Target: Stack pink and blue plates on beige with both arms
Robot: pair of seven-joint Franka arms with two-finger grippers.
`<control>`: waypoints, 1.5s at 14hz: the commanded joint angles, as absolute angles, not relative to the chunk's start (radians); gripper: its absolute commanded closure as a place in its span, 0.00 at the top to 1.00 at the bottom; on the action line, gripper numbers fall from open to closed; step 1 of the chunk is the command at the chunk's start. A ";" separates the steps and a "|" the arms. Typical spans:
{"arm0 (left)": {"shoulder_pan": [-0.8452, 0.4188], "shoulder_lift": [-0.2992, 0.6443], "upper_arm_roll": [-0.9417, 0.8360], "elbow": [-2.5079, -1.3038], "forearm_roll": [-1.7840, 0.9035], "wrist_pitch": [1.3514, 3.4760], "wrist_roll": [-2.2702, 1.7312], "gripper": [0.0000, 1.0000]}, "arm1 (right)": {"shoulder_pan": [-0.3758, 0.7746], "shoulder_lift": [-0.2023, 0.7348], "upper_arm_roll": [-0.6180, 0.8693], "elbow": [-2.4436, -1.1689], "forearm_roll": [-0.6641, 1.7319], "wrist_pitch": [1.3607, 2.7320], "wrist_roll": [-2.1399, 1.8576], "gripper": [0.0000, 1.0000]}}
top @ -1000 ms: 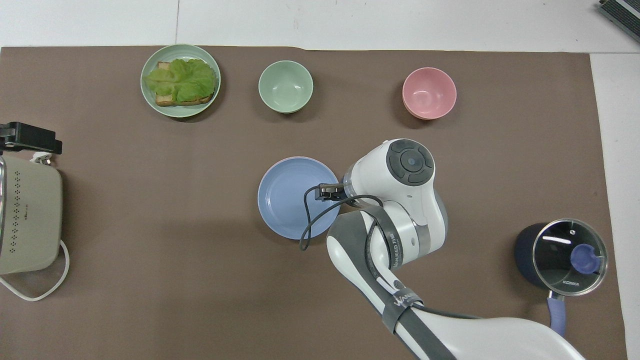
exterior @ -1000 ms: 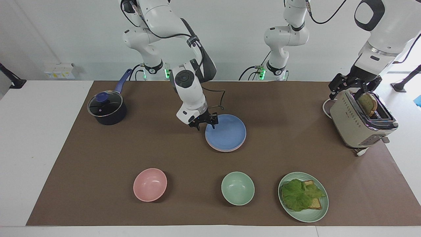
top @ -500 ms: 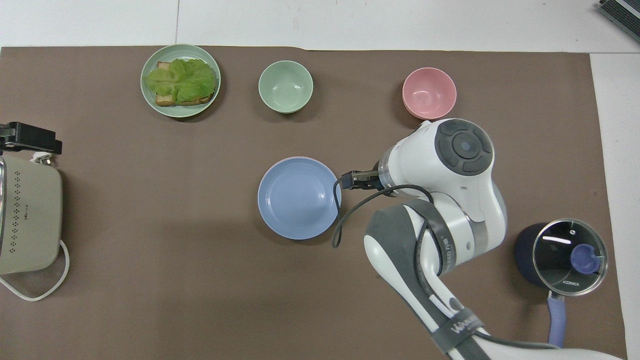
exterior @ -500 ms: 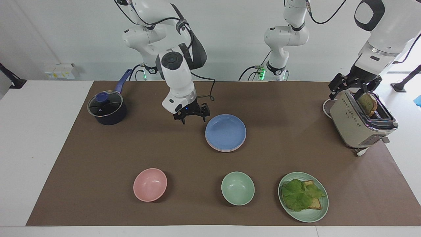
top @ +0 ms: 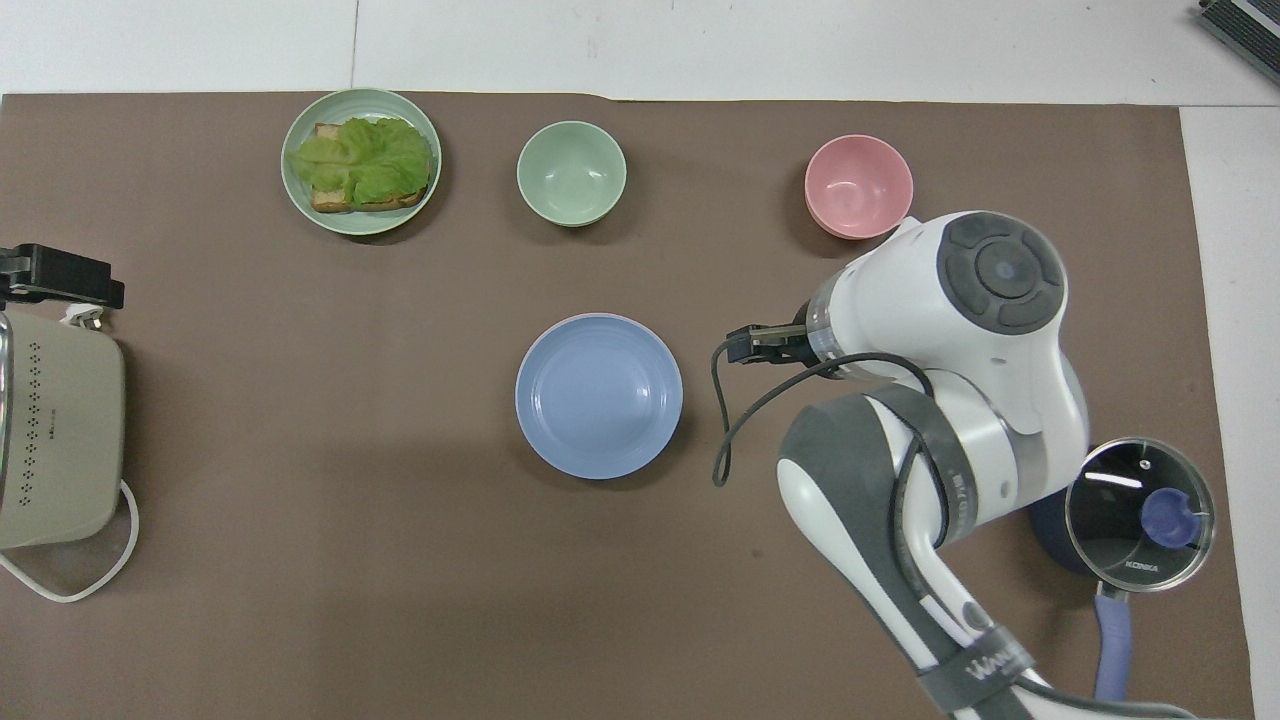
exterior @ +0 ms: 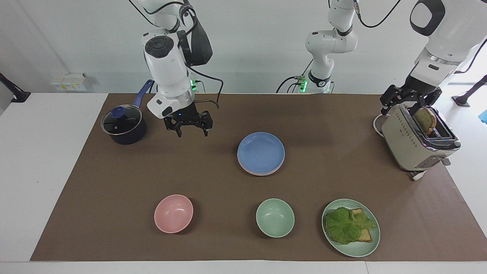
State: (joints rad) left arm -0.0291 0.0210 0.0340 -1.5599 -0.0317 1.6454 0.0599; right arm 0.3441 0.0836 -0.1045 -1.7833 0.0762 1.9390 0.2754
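The right arm [exterior: 167, 72] is being drawn back and up toward its own end of the table, away from the stack it was hanging over a second ago; the blue plate [exterior: 261, 151] is left lying on top, with the pink plate's [exterior: 252, 172] rim peeping out just beneath it; the beige plate is not made out in either view, presumably hidden at the bottom of the pile. The stack is seen at mid-table in the facing view, well apart from the saucepan [exterior: 123, 127] and nearer to the robots than the green bowl [exterior: 274, 217]. By the look of it the last plate has just been set down and the stacking is judged as good as done; only the retreat is left.

The left arm [exterior: 437, 45] is kept waiting at its own end; the left gripper [exterior: 410, 99] is held just above the toaster [exterior: 416, 141], fingers spread, nothing carried; whether the toaster's top is grazed cannot be told.

The right gripper [exterior: 192, 130] is now carried over bare mat between the saucepan and the stack; its fingers are spread wide and nothing is gripped or touched; it has been fully let go within the last second.
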 commanded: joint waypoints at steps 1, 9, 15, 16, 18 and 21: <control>-0.023 0.006 0.029 -1.568 -0.014 1.631 0.061 1.00 | 0.284 0.048 -0.095 -1.786 0.057 1.892 0.249 1.00; -0.021 0.006 0.029 -1.568 -0.014 1.631 0.061 1.00 | 0.111 -0.047 -0.097 -1.786 -0.001 1.731 0.173 1.00; -0.021 0.006 0.029 -1.568 -0.014 1.631 0.061 1.00 | 0.037 -0.092 -0.098 -1.704 -0.025 1.617 0.088 1.00; -0.023 0.006 0.029 -1.568 -0.014 1.631 0.061 1.00 | 0.034 -0.095 -0.104 -1.683 -0.025 1.602 0.087 1.00; -0.023 0.006 0.029 -1.568 -0.014 1.631 0.061 1.00 | 0.032 -0.098 -0.103 -1.611 -0.026 1.566 0.089 1.00; -0.021 0.006 0.029 -1.568 -0.014 1.631 0.061 1.00 | 0.040 -0.084 -0.100 -1.560 -0.041 1.502 0.090 1.00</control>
State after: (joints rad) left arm -0.0291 0.0210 0.0340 -1.5599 -0.0317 1.6454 0.0599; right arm 0.0450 -0.1013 -0.1088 -1.5994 -0.0143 1.5373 0.1091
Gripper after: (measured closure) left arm 0.000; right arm 0.000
